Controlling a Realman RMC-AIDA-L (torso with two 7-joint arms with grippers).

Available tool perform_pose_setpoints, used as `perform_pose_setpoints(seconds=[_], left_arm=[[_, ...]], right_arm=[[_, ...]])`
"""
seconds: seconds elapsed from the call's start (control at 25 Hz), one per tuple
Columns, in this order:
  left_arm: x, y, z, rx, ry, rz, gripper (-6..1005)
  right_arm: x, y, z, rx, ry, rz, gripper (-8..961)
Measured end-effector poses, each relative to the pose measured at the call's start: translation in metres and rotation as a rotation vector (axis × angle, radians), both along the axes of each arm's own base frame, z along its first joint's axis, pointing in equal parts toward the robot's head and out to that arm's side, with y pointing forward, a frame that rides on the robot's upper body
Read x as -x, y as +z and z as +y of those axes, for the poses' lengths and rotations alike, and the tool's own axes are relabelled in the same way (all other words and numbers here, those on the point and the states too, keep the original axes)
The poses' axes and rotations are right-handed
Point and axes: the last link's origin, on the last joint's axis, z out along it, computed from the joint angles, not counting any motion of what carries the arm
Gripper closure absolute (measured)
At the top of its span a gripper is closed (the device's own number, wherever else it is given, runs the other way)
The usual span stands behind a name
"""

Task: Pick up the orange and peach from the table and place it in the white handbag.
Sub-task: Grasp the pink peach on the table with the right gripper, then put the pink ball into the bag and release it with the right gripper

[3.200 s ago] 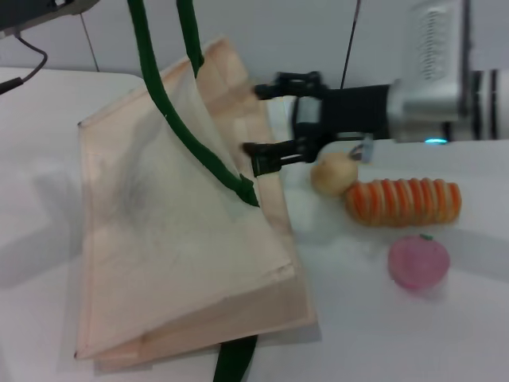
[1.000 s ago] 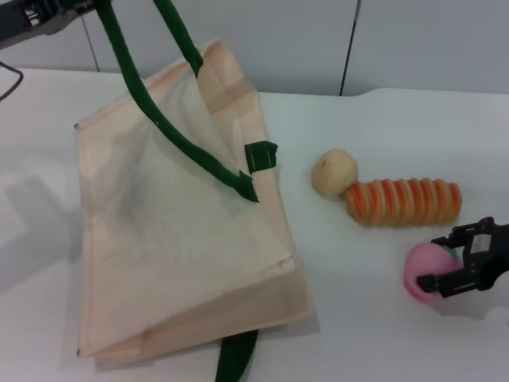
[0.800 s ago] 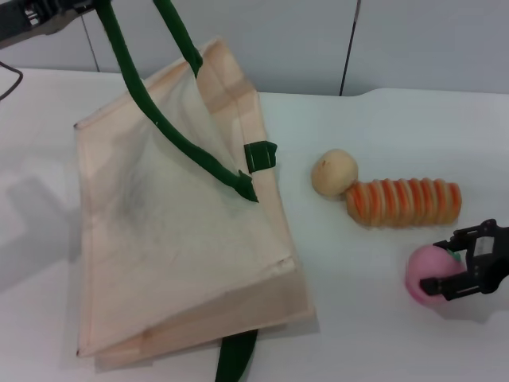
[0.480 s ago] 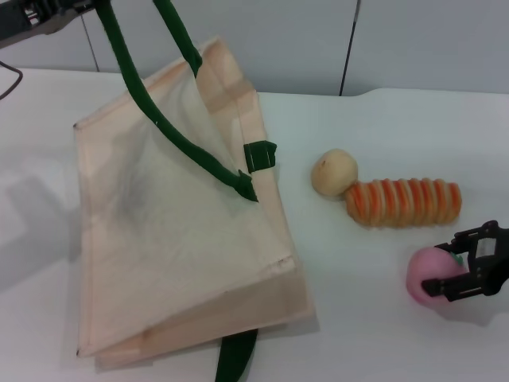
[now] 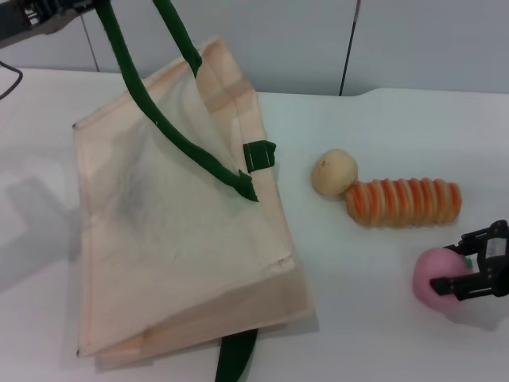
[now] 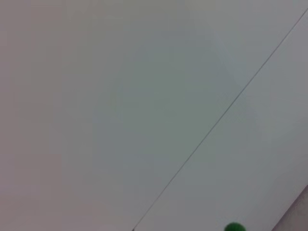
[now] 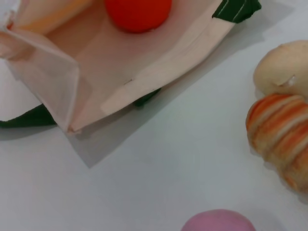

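Note:
The white handbag (image 5: 175, 239) lies tilted on the table at the left, its dark green handles (image 5: 159, 119) pulled up toward my left gripper (image 5: 79, 6) at the top left corner. The orange (image 7: 138, 12) shows only in the right wrist view, lying inside the open bag (image 7: 159, 53). The pink peach (image 5: 429, 270) is at the right near the table's front. My right gripper (image 5: 452, 264) has one finger on its far side and one on its near side, closing on it. The peach's top (image 7: 216, 222) shows in the right wrist view.
A pale beige ball (image 5: 334, 173) and an orange-and-cream striped roll (image 5: 403, 201) lie side by side between the bag and the peach. They also show in the right wrist view, the ball (image 7: 284, 67) beside the roll (image 7: 281, 134). The left wrist view shows mostly wall, with a small green spot at the bottom edge.
My right gripper left the bag's mouth, came down to the peach, and both have since shifted slightly right and nearer together. The bag's handles and left arm have shifted a little left.

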Motion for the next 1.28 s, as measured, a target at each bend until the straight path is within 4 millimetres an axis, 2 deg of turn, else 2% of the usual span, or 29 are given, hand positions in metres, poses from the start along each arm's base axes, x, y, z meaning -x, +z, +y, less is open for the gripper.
perform_pose_setpoints(seconds=[0.44, 0.68, 0.8, 0.96, 1.16, 1.28], left_arm=[[0.0, 0.0, 0.0, 0.0, 0.0, 0.0, 829], [0.0, 0.0, 0.0, 0.0, 0.001, 0.0, 823], [-0.002, -0.001, 0.001, 0.002, -0.004, -0.003, 820], [-0.012, -0.007, 0.007, 0.019, -0.029, -0.015, 816], [-0.027, -0.01, 0.015, 0.037, -0.068, -0.013, 811], [-0.032, -0.011, 0.017, 0.041, -0.079, -0.014, 809]], right_arm=[[0.001, 0.005, 0.0, -0.024, 0.003, 0.017, 367], [0.011, 0.021, 0.009, -0.126, 0.037, 0.093, 402], [0.03, 0.027, 0.022, -0.189, 0.095, 0.168, 423], [0.063, 0.023, 0.039, -0.195, 0.185, 0.235, 437], [0.108, -0.008, 0.061, -0.147, 0.288, 0.303, 438], [0.123, -0.03, 0.069, -0.13, 0.313, 0.295, 441]])
